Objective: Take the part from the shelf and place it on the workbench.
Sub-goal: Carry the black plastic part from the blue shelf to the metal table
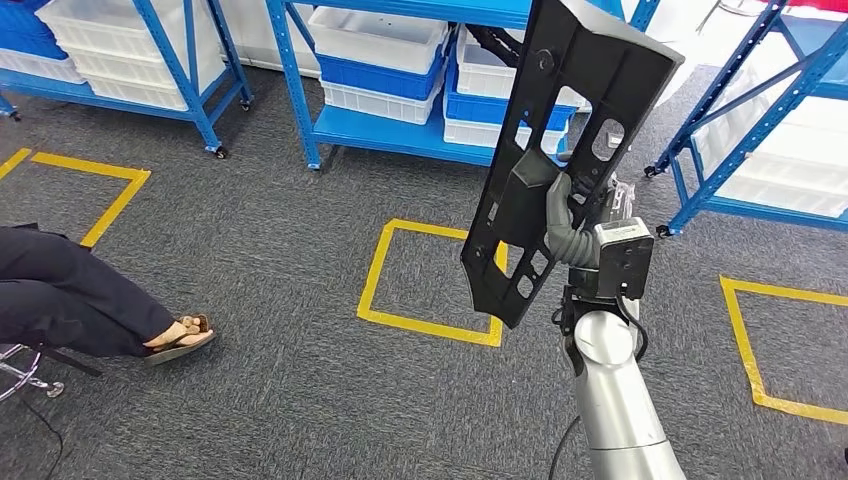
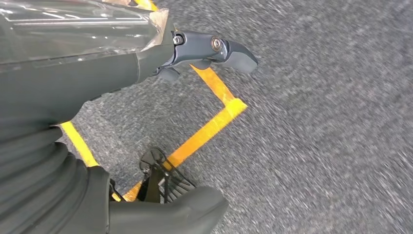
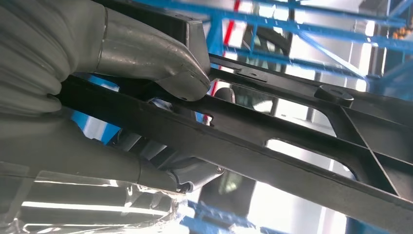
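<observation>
on grey carpet (image 1: 280, 250): yellow tape squares (image 1: 430, 285), blue shelving (image 1: 390, 130) behind.

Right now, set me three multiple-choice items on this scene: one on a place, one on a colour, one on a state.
1. Where is the long black plastic panel with cut-outs?
A. On a shelf
B. Held upright in the right hand
C. Flat on the carpet

2. What colour is the tape square on the grey carpet?
A. Yellow
B. Red
C. White

3. What state is the left hand in?
A. Gripping a white crate
B. Holding the panel
C. Holding nothing, above the carpet

Answers: 1 B, the head view shows grey fingers wrapped around the panel's middle. 2 A, the floor outline is yellow. 3 C, the left wrist view shows its fingers with carpet, tape and a black object beyond.
</observation>
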### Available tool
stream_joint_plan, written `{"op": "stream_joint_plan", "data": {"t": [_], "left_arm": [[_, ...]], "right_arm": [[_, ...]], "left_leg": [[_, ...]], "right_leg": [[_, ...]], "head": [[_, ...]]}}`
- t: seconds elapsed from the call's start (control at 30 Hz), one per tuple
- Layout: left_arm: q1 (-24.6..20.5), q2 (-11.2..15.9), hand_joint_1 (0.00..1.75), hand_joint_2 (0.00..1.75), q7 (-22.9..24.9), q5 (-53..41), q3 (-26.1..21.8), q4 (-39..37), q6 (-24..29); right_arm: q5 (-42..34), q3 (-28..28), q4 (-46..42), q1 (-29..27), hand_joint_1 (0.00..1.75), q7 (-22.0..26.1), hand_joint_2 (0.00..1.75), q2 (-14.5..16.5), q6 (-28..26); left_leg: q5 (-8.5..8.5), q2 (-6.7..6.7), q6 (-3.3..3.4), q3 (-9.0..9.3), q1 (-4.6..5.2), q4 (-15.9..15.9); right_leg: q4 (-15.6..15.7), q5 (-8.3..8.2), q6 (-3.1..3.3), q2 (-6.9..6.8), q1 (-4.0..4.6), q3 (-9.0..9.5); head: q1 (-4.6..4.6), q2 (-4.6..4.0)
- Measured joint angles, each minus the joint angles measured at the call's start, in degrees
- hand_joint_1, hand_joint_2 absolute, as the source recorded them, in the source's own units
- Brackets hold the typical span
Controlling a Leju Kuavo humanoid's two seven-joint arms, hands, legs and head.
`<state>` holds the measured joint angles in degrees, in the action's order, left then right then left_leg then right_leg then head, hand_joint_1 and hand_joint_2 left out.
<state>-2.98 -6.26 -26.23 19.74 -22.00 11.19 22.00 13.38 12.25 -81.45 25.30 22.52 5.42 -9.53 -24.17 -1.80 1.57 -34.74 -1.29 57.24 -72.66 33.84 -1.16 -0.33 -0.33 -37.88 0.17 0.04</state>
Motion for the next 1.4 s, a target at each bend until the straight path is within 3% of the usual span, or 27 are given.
{"op": "stream_joint_plan", "data": {"t": [0.07, 0.13, 0.17, 0.23, 0.3, 0.37, 0.43, 0.47, 0.5, 0.53, 0.6, 0.63, 0.7, 0.77, 0.8, 0.83, 0.9, 0.97, 1.0, 1.03, 1.1, 1.17, 1.23, 1.27, 1.33, 1.4], "left_arm": [[0.04, -0.13, 0.0, 1.75, 0.02, 0.0, -0.15, 0.0, 0.15], [-0.01, -0.34, 0.0, 1.75, 0.02, 0.08, -0.39, 0.01, 0.19], [-0.01, -0.44, 0.0, 1.75, 0.03, 0.14, -0.55, 0.01, 0.2], [0.07, -0.59, 0.0, 1.75, 0.03, 0.32, -0.9, 0.01, 0.24], [0.14, -0.7, 0.0, 1.75, 0.03, 0.49, -1.2, 0.0, 0.28], [0.05, -0.72, 0.0, 1.75, 0.03, 0.49, -1.33, 0.0, 0.31], [0.0, -0.71, 0.0, 1.75, 0.01, 0.3, -1.34, 0.0, 0.32], [0.02, -0.7, 0.0, 1.75, -0.03, 0.23, -1.34, 0.0, 0.29], [0.04, -0.67, 0.0, 1.75, -0.08, 0.17, -1.35, 0.0, 0.25], [0.05, -0.6, 0.0, 1.75, -0.16, 0.13, -1.36, 0.01, 0.16], [-0.01, -0.48, 0.0, 1.75, -0.35, 0.01, -1.36, 0.05, -0.12], [-0.08, -0.47, 0.0, 1.75, -0.44, -0.04, -1.35, 0.09, -0.32], [-0.17, -0.49, 0.0, 1.75, -0.65, -0.09, -1.35, 0.14, -0.73], [-0.15, -0.43, 0.0, 1.75, -0.91, -0.09, -1.36, 0.16, -0.98], [-0.15, -0.4, 0.0, 1.75, -0.99, -0.12, -1.36, 0.17, -1.02], [-0.16, -0.35, 0.0, 1.75, -1.05, -0.16, -1.36, 0.2, -1.03], [-0.2, -0.19, 0.0, 1.75, -1.13, -0.23, -1.36, 0.28, -1.22], [-0.22, -0.07, 0.0, 1.75, -1.35, -0.25, -1.36, 0.32, -1.8], [-0.2, -0.05, 0.0, 1.75, -1.56, -0.3, -1.36, 0.33, -2.25], [-0.19, -0.03, 0.0, 1.75, -1.83, -0.38, -1.36, 0.33, -2.77], [-0.2, -0.02, 0.0, 1.75, -2.3, -0.62, -1.36, 0.37, -3.71], [-0.22, -0.01, 0.0, 1.75, -2.57, -0.8, -1.36, 0.43, -4.19], [-0.14, 0.0, 0.0, 1.75, -2.72, -0.87, -1.36, 0.46, -4.34], [-0.07, 0.01, 0.0, 1.75, -2.79, -0.87, -1.36, 0.46, -4.42], [0.01, 0.01, 0.0, 1.75, -3.16, -0.87, -1.36, 0.46, -5.36], [-0.06, 0.02, 0.0, 1.75, -4.06, -0.67, -1.39, 0.48, -9.04]], "right_arm": [[-0.87, -0.4, 0.68, 0.35, 1.75, -0.09, 1.75, -0.19, 1.03], [-1.08, -0.63, 1.24, 1.05, 1.75, -0.09, 1.75, -0.28, 1.38], [-1.14, -0.68, 1.52, 1.39, 1.75, -0.08, 1.75, -0.31, 1.51], [-1.2, -0.74, 2.08, 1.84, 1.75, -0.06, 1.75, -0.31, 1.69], [-1.15, -0.78, 2.54, 2.09, 1.75, -0.02, 1.75, -0.19, 1.77], [-1.07, -0.81, 2.93, 2.27, 1.75, 0.03, 1.75, -0.04, 1.8], [-1.03, -0.84, 3.39, 2.3, 1.75, 0.08, 1.75, 0.01, 1.81], [-1.03, -0.85, 3.66, 2.28, 1.75, 0.13, 1.75, 0.03, 1.81], [-1.05, -0.85, 3.93, 2.26, 1.75, 0.19, 1.75, 0.05, 1.81], [-1.11, -0.85, 4.18, 2.25, 1.75, 0.26, 1.75, 0.07, 1.82], [-1.32, -0.86, 4.51, 2.25, 1.75, 0.51, 1.75, 0.09, 1.88], [-1.43, -0.9, 4.6, 2.25, 1.75, 0.66, 1.75, 0.08, 1.91], [-1.52, -0.97, 4.66, 2.24, 1.75, 0.9, 1.75, 0.13, 1.92], [-1.53, -1.0, 4.67, 2.19, 1.75, 1.0, 1.75, 0.21, 1.92], [-1.53, -1.0, 4.67, 2.13, 1.75, 1.0, 1.75, 0.24, 1.92], [-1.53, -1.02, 4.67, 2.07, 1.75, 1.01, 1.75, 0.24, 1.92], [-1.53, -1.09, 4.67, 1.84, 1.75, 1.03, 1.75, 0.22, 1.92], [-1.5, -1.14, 4.67, 1.26, 1.75, 1.04, 1.75, 0.19, 1.92], [-1.49, -1.14, 4.67, 0.87, 1.75, 1.04, 1.75, 0.17, 1.92], [-1.47, -1.14, 4.66, 0.52, 1.75, 1.04, 1.75, 0.17, 1.92], [-1.46, -1.14, 4.6, 0.11, 1.75, 1.04, 1.75, 0.21, 1.92], [-1.46, -1.14, 4.51, -0.08, 1.75, 1.04, 1.75, 0.29, 1.93], [-1.48, -1.14, 4.48, -0.32, 1.75, 1.04, 1.75, 0.42, 1.94], [-1.5, -1.14, 4.48, -0.41, 1.75, 1.03, 1.75, 0.52, 1.96], [-1.55, -1.19, 4.37, -0.51, 1.75, 0.95, 1.75, 0.83, 2.2], [-1.56, -1.33, 3.96, -0.92, 1.75, 0.73, 1.75, 1.08, 2.71]], "left_leg": [[0.19, -1.06, -0.24, 0.0, -0.07, -0.01], [0.44, -1.92, -0.74, -0.22, -0.05, 0.06], [0.6, -2.24, -1.06, -0.41, -0.07, 0.05], [1.04, -2.91, -1.81, -0.7, -0.11, -0.19], [0.3, -1.96, -2.33, -1.31, -0.12, 0.75], [-2.95, 0.17, -2.64, -3.66, -0.12, 5.99], [-6.36, 1.03, -3.06, -7.17, -0.17, 13.68], [-6.86, 1.13, -3.29, -8.22, -0.25, 15.93], [-6.35, 1.33, -3.5, -8.27, -0.37, 16.12], [-4.89, 1.73, -3.67, -7.1, -0.53, 13.93], [-1.68, 3.56, -3.93, -3.0, -0.69, 6.3], [-0.74, 4.24, -3.75, -1.45, -0.71, 3.26], [-0.5, 4.53, -3.06, -0.6, -0.48, 1.07], [-0.22, 3.5, -2.11, -0.86, -0.24, 0.91], [-0.03, 3.08, -1.67, -0.89, -0.16, 0.73], [0.18, 2.68, -1.24, -0.92, -0.2, 0.55], [0.46, 1.84, -0.68, -1.08, -0.35, 0.36], [0.54, 0.72, -0.51, -1.26, -0.39, 0.37], [0.56, 0.1, -0.51, -1.28, -0.4, 0.38], [0.59, -0.54, -0.55, -1.28, -0.42, 0.39], [0.7, -1.67, -0.74, -1.26, -0.5, 0.4], [0.87, -2.54, -1.2, -1.34, -0.47, 0.42], [1.16, -3.18, -1.82, -1.47, -0.42, 0.26], [1.3, -3.36, -2.16, -1.53, -0.43, 0.11], [0.19, -1.92, -2.65, -2.28, -0.34, 1.41], [-3.34, 0.35, -2.83, -4.82, -0.22, 7.22]], "right_leg": [[7.2, -3.23, -0.67, 0.8, -0.22, 3.5], [14.27, -5.72, -0.58, 2.28, -0.08, 6.73], [15.76, -6.18, -0.37, 2.72, 0.14, 7.36], [16.18, -6.54, 0.21, 2.18, 0.53, 7.43], [16.64, -7.08, 1.13, 1.29, -0.08, 7.61], [17.02, -7.46, 2.13, 0.23, -0.49, 7.79], [17.03, -7.48, 2.52, -0.82, -0.19, 7.73], [17.01, -7.46, 2.53, -1.34, -0.12, 7.7], [16.96, -7.43, 2.54, -1.85, -0.1, 7.69], [16.87, -7.35, 2.45, -2.32, -0.13, 7.7], [16.4, -6.97, 2.0, -3.11, 0.02, 7.62], [16.1, -6.69, 1.69, -3.43, 0.27, 7.48], [15.75, -6.34, 1.22, -4.04, 0.97, 7.23], [15.69, -6.18, 0.83, -4.67, 1.13, 7.02], [15.15, -5.73, 0.6, -4.29, 0.96, 6.73], [13.68, -4.82, 0.46, -3.41, 0.72, 6.0], [7.14, -1.62, 0.39, -1.07, 0.23, 2.99], [-0.12, 0.98, 0.11, -0.13, 0.06, -0.41], [-1.28, 1.07, -0.23, 0.02, 0.02, -0.95], [0.09, 0.16, -0.65, 0.14, -0.05, -0.3], [8.08, -3.25, -1.31, 1.17, -0.35, 3.4], [14.3, -5.67, -1.2, 2.3, -0.22, 6.26], [15.3, -6.22, -0.73, 2.2, 0.32, 6.76], [15.42, -6.42, -0.39, 1.81, 0.17, 6.78], [15.85, -6.9, 0.58, 1.02, -0.37, 6.92], [16.14, -7.16, 1.56, 0.08, -0.57, 7.01]], "head": [[0.01, 0.0], [0.01, 0.0], [0.03, 0.0], [0.1, 0.0], [-0.03, 0.0], [-0.23, 0.0], [-0.28, 0.0], [-0.27, 0.0], [-0.3, 0.0], [-0.28, 0.0], [-0.34, 0.0], [-0.37, 0.0], [-0.14, 0.0], [0.14, 0.0], [0.16, 0.0], [0.21, 0.0], [0.34, 0.0], [0.38, 0.0], [0.39, 0.0], [0.39, 0.0], [0.42, 0.0], [0.39, 0.0], [0.36, 0.0], [0.34, 0.0], [0.15, 0.0], [-0.08, 0.0]]}}
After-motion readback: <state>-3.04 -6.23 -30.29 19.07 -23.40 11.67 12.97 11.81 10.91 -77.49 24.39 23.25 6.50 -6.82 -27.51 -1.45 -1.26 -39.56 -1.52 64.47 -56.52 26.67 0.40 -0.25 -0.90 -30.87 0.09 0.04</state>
